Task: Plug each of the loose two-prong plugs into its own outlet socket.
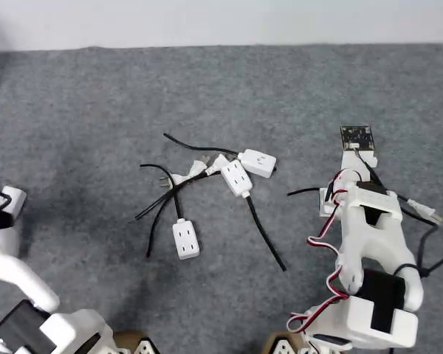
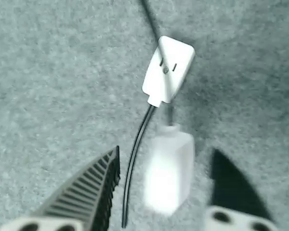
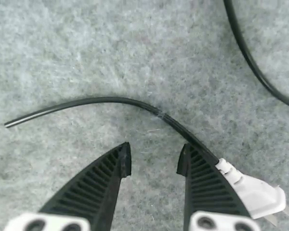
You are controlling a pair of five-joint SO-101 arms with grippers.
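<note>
Three white outlet sockets lie mid-table: one nearer the front (image 1: 185,240), two close together farther back (image 1: 236,177) (image 1: 257,162). Small white two-prong plugs (image 1: 199,168) on black cords are tangled beside them. In the left wrist view my left gripper (image 2: 166,154) is open over a blurred white block (image 2: 168,173), with a socket (image 2: 168,70) just beyond it, slots facing up. My right gripper (image 3: 154,161) is open above the carpet. A black cord (image 3: 111,101) runs past its fingers to a white plug (image 3: 253,192) lying beside one finger (image 3: 202,183).
Grey carpet (image 1: 74,118) covers the table up to a white wall at the back. The right arm (image 1: 369,243) stands at the right with its red and black wires. The left arm (image 1: 15,280) is at the front left corner. A second cord (image 3: 250,53) passes nearby.
</note>
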